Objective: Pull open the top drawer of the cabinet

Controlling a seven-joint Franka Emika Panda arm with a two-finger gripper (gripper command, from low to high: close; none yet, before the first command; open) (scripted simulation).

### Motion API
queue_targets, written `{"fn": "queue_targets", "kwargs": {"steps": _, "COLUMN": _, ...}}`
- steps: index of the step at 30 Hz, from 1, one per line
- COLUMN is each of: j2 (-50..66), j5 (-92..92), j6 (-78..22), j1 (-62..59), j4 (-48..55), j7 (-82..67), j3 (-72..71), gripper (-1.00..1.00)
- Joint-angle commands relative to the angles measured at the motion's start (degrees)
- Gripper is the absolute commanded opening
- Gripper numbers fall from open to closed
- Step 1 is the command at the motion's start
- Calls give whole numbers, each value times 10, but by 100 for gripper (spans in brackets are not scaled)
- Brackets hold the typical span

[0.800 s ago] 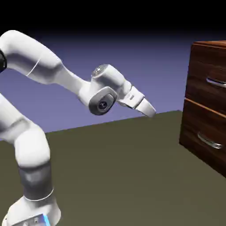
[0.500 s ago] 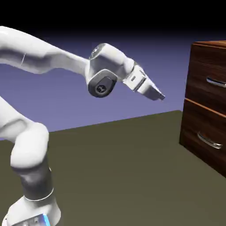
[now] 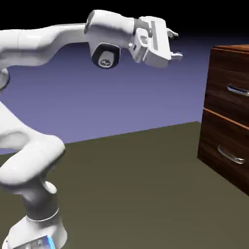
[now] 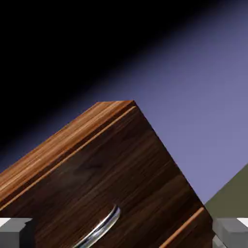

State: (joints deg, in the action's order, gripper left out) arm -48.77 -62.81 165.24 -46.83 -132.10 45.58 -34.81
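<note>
While the white arm (image 3: 44, 44) arches across the upper left of the exterior view, the table (image 3: 136, 189), a flat olive-brown plane, fills the lower half and nothing lies on the stretch between robot and cabinet (image 3: 228, 116). That cabinet stands at the right edge, a tall box of dark glossy wood grain with thin lighter seams. Its top drawer (image 3: 231, 87) sits flush with the front, closed, and carries a curved silver handle (image 3: 238, 90); the lower drawer (image 3: 226, 146) beneath has a like handle (image 3: 229, 155).

High in the air, above the level of the cabinet's top, the gripper (image 3: 175, 44) points toward the cabinet and is well apart from it, with only open air and blue-violet backdrop between. Its fingers stand apart and hold nothing.

Seen from the hand, the cabinet appears tilted: its top corner near the middle, the drawer front (image 4: 111, 184) below, and the shiny bar (image 4: 104, 225) between the two grey fingertips (image 4: 14, 230) at the bottom corners, not touching either.
</note>
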Motion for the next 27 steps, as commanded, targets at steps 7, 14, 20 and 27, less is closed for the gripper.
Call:
{"fn": "queue_targets", "kwargs": {"steps": 7, "j2": -45, "j5": -174, "j6": -24, "j1": -132, "j4": 80, "j7": 9, "j3": -97, "gripper": 0}}
{"fn": "queue_targets", "kwargs": {"steps": 14, "j2": -89, "j5": -349, "j6": -49, "j1": -264, "j4": 161, "j7": 17, "j3": -193, "gripper": 0}}
{"fn": "queue_targets", "kwargs": {"steps": 20, "j2": -128, "j5": -498, "j6": -70, "j1": -377, "j4": 229, "j7": 25, "j3": -276, "gripper": 0}}
{"fn": "queue_targets", "kwargs": {"steps": 27, "j2": -173, "j5": -673, "j6": -94, "j1": -509, "j4": 310, "j7": 33, "j3": -373, "gripper": 0}}
